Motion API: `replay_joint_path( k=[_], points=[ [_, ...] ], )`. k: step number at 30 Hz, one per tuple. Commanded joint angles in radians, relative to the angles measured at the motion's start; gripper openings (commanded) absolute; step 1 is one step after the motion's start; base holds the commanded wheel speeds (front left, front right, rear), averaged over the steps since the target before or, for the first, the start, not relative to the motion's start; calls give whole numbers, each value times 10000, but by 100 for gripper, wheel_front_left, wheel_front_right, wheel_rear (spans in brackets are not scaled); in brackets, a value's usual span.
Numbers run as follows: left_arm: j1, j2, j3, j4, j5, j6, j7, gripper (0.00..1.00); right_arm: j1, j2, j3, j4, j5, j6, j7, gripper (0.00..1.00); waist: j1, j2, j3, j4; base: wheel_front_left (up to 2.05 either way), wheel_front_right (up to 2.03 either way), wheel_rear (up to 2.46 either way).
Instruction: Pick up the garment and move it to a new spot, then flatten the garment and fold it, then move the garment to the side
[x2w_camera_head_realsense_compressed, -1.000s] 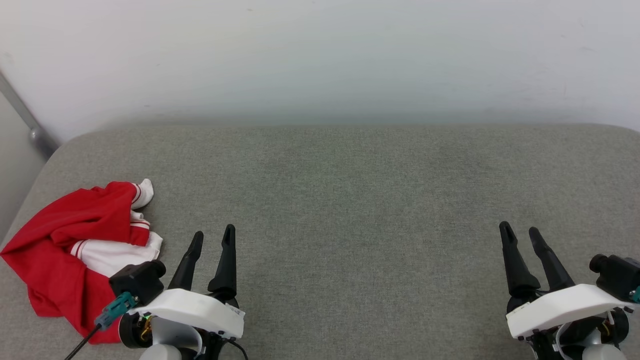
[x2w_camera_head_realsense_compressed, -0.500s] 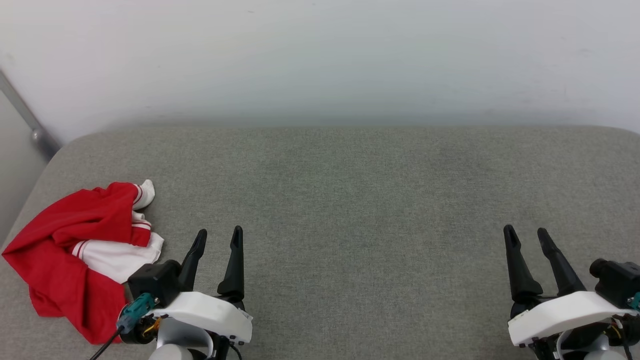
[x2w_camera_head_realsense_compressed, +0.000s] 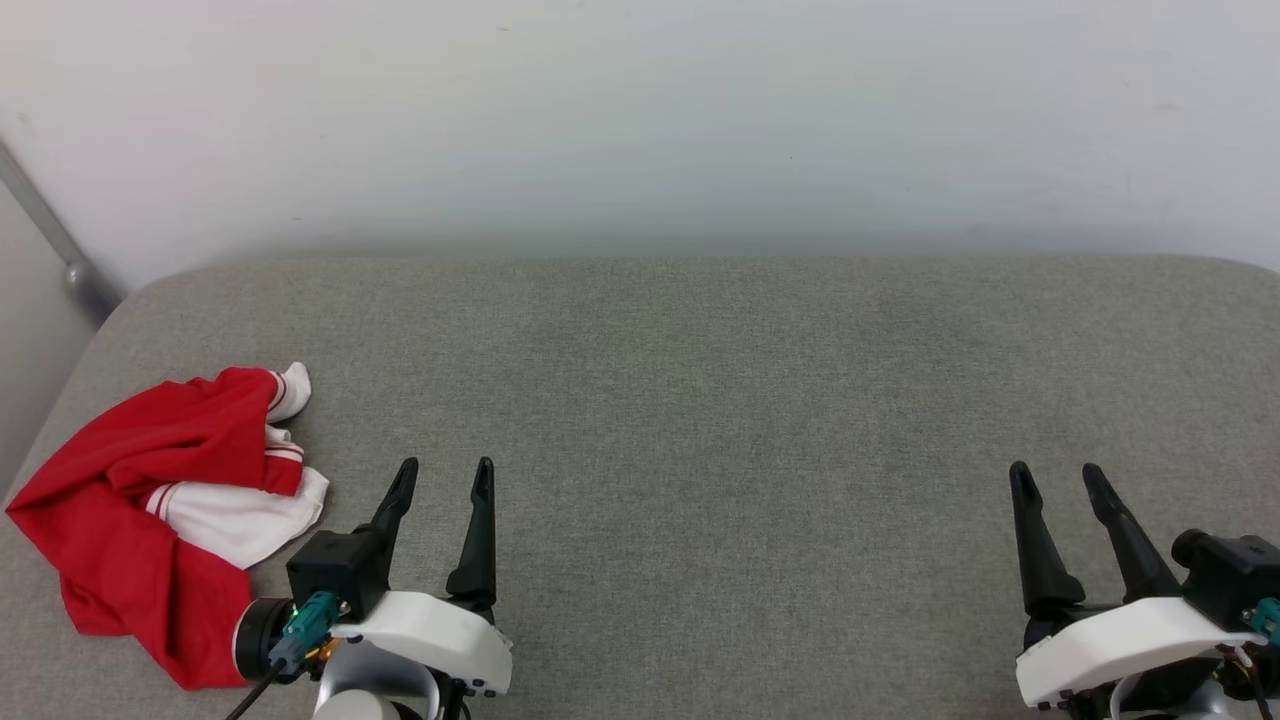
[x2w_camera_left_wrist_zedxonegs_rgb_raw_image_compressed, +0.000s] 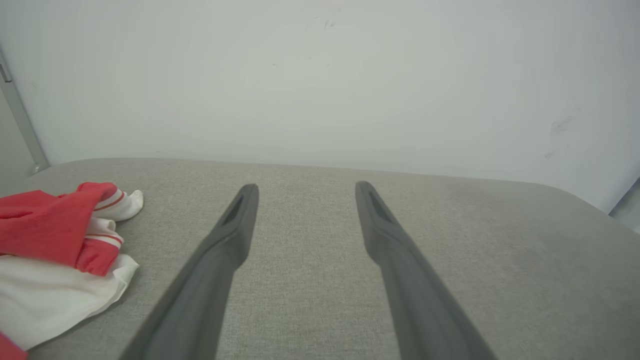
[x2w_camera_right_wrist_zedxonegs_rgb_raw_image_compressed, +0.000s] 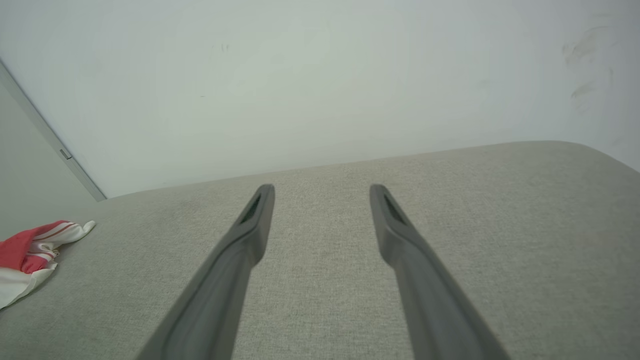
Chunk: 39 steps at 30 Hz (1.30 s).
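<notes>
While the crumpled red jersey garment with white sleeves and red-and-white striped trim (x2w_camera_head_realsense_compressed: 110, 470) is lying bunched near the left edge of the grey woven fabric surface (x2w_camera_head_realsense_compressed: 720, 400), the left gripper (x2w_camera_head_realsense_compressed: 446, 464) is hovering just beside it without touching it, its two long dark fingers (x2w_camera_left_wrist_zedxonegs_rgb_raw_image_compressed: 235, 225) standing apart with nothing between them. Well apart on the robot's right, the right gripper (x2w_camera_head_realsense_compressed: 1055, 468) is likewise pointing toward the plain pale white wall (x2w_camera_head_realsense_compressed: 640, 120), its jaws spread and holding nothing.
</notes>
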Motion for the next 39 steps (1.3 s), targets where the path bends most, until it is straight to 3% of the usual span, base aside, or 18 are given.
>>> replay_joint_path(
  k=[1, 39],
  points=[
    [-141, 35, -28, -25, 245, 50, -99, 100, -11, -4, 13, -93, -206, 0, -105, 100, 0, -1, 1, -10, 0, 0, 0],
    [0, -89, 45, 369, 2096, 239, -713, 100, -127, -1, 223, 303, -1992, -1, -646, 100, 0, -1, 12, -33, 0, 0, 0]
  ],
)
